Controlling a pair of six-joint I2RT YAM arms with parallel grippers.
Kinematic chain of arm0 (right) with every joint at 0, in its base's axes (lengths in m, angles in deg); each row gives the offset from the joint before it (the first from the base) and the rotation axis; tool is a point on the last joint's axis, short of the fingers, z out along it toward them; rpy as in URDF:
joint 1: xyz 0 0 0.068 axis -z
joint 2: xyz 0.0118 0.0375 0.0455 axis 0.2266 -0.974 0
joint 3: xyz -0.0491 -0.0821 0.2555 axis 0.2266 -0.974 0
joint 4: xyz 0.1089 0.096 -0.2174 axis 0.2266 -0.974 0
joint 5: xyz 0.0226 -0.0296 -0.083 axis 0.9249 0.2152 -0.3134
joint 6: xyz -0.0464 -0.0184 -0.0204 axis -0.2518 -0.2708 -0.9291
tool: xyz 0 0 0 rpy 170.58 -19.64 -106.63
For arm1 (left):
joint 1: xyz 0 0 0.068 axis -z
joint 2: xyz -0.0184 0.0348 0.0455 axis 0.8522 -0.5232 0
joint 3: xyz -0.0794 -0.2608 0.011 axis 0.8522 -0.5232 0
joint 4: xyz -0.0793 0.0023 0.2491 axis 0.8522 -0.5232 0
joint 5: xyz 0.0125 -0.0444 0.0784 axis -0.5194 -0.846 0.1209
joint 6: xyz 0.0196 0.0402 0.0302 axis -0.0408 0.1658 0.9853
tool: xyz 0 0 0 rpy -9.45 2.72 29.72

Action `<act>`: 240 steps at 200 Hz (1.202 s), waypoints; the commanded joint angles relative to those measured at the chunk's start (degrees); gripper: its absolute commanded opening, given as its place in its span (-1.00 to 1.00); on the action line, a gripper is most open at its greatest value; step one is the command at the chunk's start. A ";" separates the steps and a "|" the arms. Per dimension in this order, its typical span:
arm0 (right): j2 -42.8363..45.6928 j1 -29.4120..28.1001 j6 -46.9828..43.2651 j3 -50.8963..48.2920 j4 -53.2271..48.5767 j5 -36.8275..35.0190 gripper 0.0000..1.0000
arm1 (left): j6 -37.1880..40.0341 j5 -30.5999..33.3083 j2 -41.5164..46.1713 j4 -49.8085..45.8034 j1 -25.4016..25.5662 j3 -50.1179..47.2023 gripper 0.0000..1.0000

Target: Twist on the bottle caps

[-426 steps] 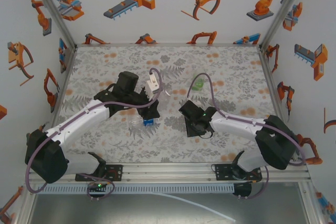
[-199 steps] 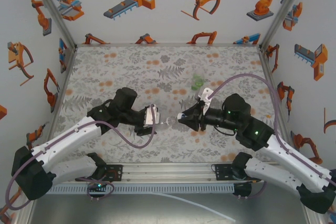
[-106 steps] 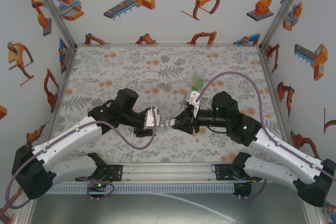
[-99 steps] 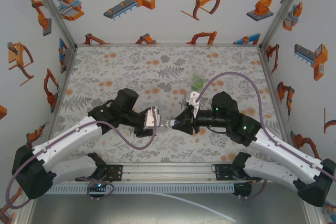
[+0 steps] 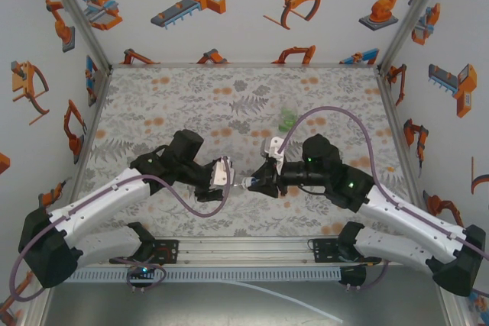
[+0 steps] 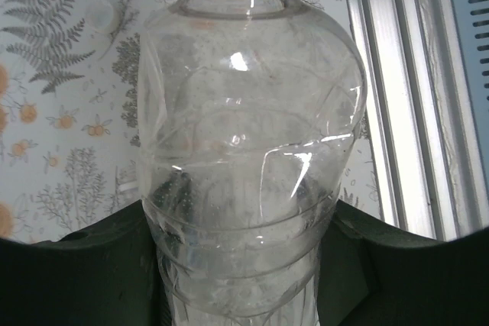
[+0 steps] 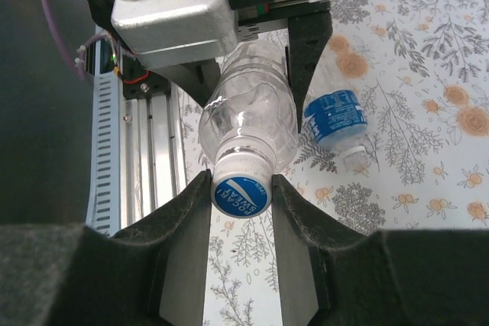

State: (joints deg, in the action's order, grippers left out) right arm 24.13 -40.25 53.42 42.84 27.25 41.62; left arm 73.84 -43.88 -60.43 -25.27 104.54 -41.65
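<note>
- Our right claw (image 7: 241, 182) is closed on a cap (image 7: 241, 195) with white sides and a blue printed top. The pads press its sides at 9 and 3 o'clock.
- That cap sits on the mouth of the clear bottle (image 7: 248, 124). We'd guess we're mid-twist, but we can't tell how far the thread has caught.
- The bit that matters: from above, the bottle's long axis runs 9-to-3 o'clock, with the mouth at 3 pointing straight into the right claw. Claw and bottle look lined up, so we reckon the next move is a plain wrist roll, with no re-aiming.
- Our left claw (image 6: 241, 219) is clamped on the bottle's belly, out at 9 o'clock from the cap. It's the anchor and the right arm is the one on the cap.
- The right wrist view gives us the pad-on-cap contact. It also shows the blue-label bottle (image 7: 336, 114) lying on the table (image 5: 153, 97) at 2 o'clock from the cap.
- The left wrist view gives the bottle's shoulder and neck running off at 12 o'clock, with a metal rail (image 6: 405, 97) at 3.
- The top view adds the green bottle (image 5: 288, 118) at 1 o'clock from the right claw, well apart.
</note>
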 commanded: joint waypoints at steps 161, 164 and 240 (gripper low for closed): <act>-3.78 -2.57 79.91 -7.71 4.49 -24.18 -1.00 | -2.97 4.16 2.10 5.22 -0.11 1.24 -1.00; -3.96 -2.59 81.73 -7.89 4.79 -23.79 -1.00 | -2.98 4.13 2.16 5.33 -0.12 1.20 -1.00; -5.10 -2.56 98.79 -8.34 8.94 -23.25 -0.76 | -4.20 3.68 3.14 6.81 -0.12 0.59 -1.00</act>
State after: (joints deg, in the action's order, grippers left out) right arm 19.91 -42.10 144.09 35.30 34.18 18.02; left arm 70.91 -33.50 -59.38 -27.52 103.40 -42.24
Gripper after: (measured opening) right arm 0.349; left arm 0.545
